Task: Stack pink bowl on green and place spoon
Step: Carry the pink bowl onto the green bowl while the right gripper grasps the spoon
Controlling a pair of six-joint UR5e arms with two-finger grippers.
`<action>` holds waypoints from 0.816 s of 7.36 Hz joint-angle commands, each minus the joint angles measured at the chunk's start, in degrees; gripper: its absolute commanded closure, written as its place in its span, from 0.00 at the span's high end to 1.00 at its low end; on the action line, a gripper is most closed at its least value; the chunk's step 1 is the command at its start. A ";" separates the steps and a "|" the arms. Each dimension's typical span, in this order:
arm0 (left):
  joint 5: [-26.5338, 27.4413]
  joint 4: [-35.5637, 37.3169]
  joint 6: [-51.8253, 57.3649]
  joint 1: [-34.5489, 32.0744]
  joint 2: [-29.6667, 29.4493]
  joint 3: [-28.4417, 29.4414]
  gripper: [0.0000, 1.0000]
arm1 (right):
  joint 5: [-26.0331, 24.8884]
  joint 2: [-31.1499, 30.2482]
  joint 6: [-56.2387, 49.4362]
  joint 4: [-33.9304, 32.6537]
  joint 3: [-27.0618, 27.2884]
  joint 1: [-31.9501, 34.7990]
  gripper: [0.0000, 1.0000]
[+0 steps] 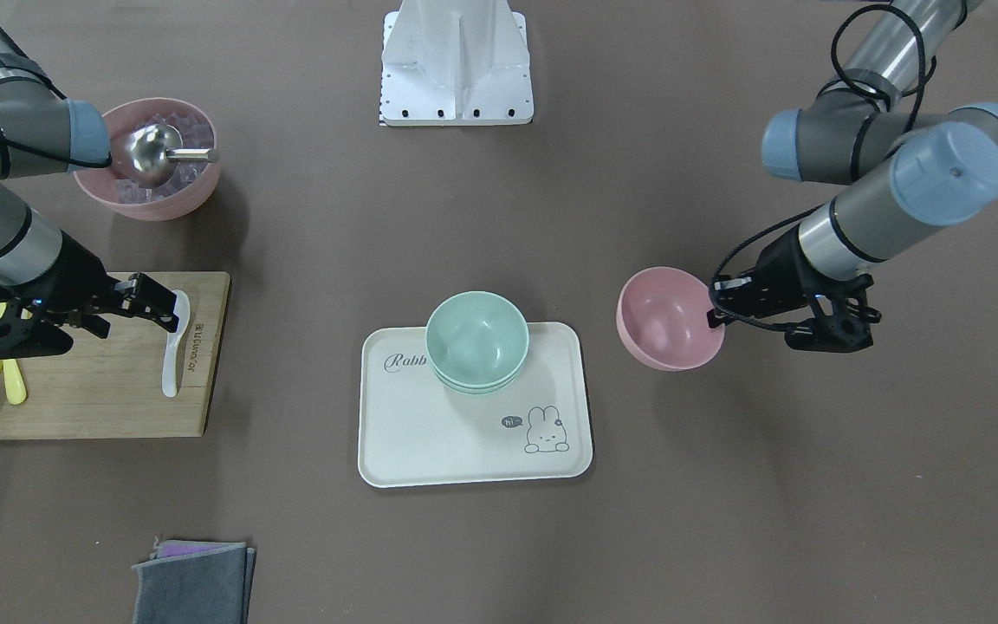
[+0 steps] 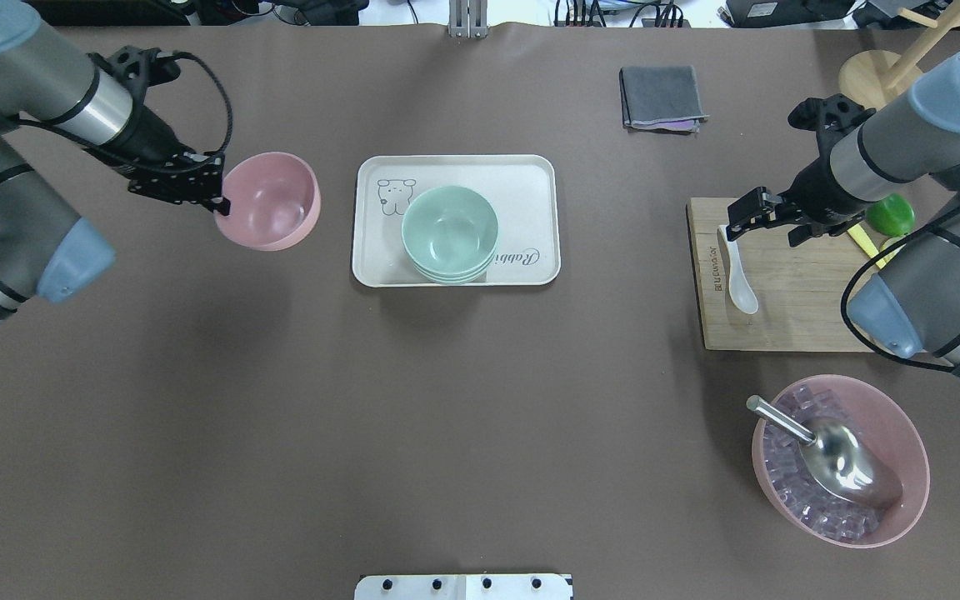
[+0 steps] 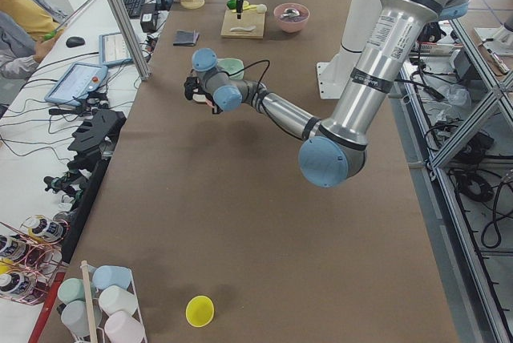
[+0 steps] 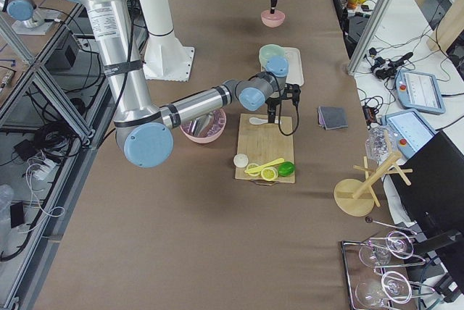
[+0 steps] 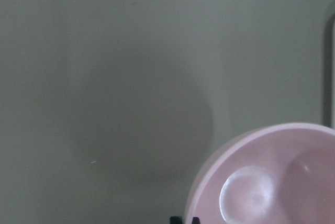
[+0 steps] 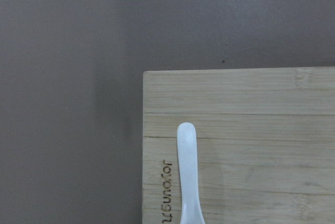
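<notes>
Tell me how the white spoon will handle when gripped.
The spoon looks glossy and smooth, probably ceramic or hard plastic: likely stiff but slippery. Its slim handle lies flat on the board, so it may skid or pivot if nudged. If ceramic, it could chip when dropped.

The tray (image 2: pixel 530 179) lies mid-table, with stacked bowls (image 2: pixel 449 229) on its half nearer the robot. Left of it, off the tray, the left gripper (image 2: pixel 217 200) holds a single bowl (image 2: pixel 272 200) by the rim. Well to the right lies a board (image 2: pixel 788 308). A spoon (image 2: pixel 738 275) lies along the board's tray-side edge, under the right gripper (image 2: pixel 738 218). Nearer the robot, an ice bowl (image 2: pixel 905 450) holds a scoop (image 2: pixel 847 462).
</notes>
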 commanded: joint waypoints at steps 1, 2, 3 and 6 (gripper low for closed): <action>0.20 0.04 -8.96 2.35 -7.46 1.65 0.00 | -5.10 1.21 1.00 -0.33 -1.12 -4.25 0.99; 0.98 -0.04 -11.42 3.57 -9.22 2.10 0.00 | -6.26 1.04 1.00 -0.68 -1.21 -4.62 0.99; 3.86 -0.05 -12.93 5.76 -10.81 2.62 0.00 | -7.84 1.04 0.91 -0.68 -2.08 -5.58 0.98; 7.20 0.04 -14.25 8.49 -13.19 3.94 0.00 | -8.64 1.47 0.38 -0.60 -4.10 -5.85 0.85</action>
